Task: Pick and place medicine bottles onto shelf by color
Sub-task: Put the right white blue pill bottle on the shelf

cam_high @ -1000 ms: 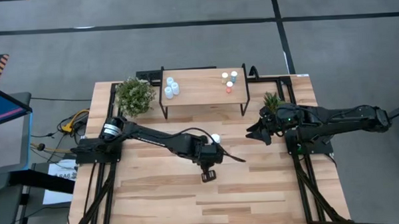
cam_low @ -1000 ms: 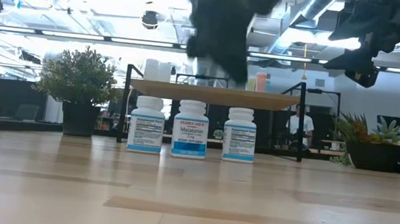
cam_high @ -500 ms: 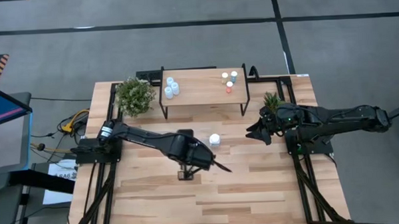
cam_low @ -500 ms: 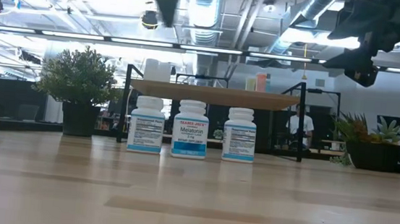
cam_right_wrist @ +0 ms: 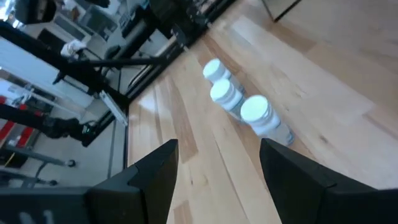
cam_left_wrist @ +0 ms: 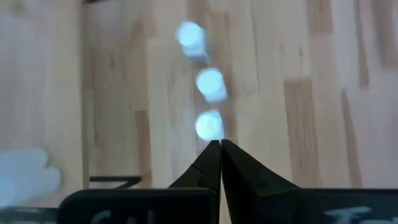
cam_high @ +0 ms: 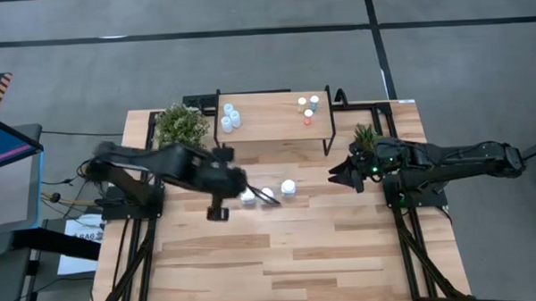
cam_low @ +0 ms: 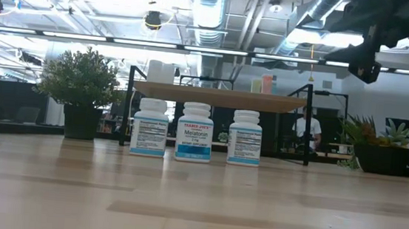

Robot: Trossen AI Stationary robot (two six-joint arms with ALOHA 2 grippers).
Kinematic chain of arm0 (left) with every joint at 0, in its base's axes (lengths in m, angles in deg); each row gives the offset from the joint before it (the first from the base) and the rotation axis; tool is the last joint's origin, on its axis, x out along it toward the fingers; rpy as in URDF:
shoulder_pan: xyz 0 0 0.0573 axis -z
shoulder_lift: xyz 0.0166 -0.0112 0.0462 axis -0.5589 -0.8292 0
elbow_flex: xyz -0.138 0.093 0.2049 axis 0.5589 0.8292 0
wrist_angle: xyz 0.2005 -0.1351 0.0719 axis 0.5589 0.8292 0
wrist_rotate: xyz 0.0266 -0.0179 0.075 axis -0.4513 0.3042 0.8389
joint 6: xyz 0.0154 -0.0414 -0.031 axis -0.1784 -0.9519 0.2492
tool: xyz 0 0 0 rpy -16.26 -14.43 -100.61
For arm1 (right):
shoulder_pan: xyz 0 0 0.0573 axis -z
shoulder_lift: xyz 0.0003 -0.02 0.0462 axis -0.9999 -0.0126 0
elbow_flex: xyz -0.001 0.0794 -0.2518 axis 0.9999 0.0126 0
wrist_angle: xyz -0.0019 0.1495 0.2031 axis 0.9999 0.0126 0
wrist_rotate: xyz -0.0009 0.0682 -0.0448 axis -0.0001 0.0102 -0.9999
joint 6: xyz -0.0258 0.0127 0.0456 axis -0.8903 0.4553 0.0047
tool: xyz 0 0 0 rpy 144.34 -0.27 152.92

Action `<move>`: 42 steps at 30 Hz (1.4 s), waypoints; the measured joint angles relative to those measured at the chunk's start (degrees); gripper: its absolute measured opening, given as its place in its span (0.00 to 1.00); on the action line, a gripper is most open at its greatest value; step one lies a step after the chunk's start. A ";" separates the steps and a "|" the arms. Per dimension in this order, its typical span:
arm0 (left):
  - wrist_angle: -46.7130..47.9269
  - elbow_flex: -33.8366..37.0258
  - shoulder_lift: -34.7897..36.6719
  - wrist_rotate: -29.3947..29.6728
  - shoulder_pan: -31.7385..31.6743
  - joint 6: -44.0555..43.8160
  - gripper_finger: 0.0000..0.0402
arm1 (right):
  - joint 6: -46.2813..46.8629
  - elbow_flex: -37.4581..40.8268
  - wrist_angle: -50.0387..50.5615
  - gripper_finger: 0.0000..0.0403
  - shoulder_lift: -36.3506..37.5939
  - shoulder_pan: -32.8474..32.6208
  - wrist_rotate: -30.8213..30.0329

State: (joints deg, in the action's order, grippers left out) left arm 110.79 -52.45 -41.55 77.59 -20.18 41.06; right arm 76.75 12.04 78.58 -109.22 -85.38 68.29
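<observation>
A pale plank surface [cam_high: 281,257] sits on a grey floor, with the shelf [cam_high: 271,123] at its far edge between two small potted plants [cam_high: 180,127]. Three pale-blue bottles [cam_high: 228,118] stand at one end of the shelf and three tiny capped bottles [cam_high: 308,106] at the other, so the bare middle looks meant for the three white bottles [cam_low: 195,132], which stand in a row on the surface just in front of the shelf. The left gripper [cam_high: 218,211] hangs near that row with its fingers pressed together and empty; the right gripper [cam_high: 348,176] waits beside the row's other end, fingers spread (nothing between them). The next pick should probably take an end bottle, approaching squarely and closing low on its body so the neighbours stay upright.
</observation>
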 joint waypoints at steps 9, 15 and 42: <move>-18.92 25.60 17.40 -3.99 -1.84 0.95 0.05 | -0.03 0.00 -2.14 0.62 -2.59 0.00 -1.78; -19.98 35.62 20.41 -1.08 -2.91 5.50 0.27 | -0.02 0.02 -3.00 0.62 -5.37 0.00 -1.87; -31.98 46.72 24.66 -9.63 -7.69 1.56 0.62 | -33.22 -28.15 8.97 0.62 -36.65 -0.76 -2.83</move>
State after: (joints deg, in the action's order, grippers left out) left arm 78.81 -5.73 -16.90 67.96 -27.87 42.63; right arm 43.53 -16.11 87.55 -145.86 -86.14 65.46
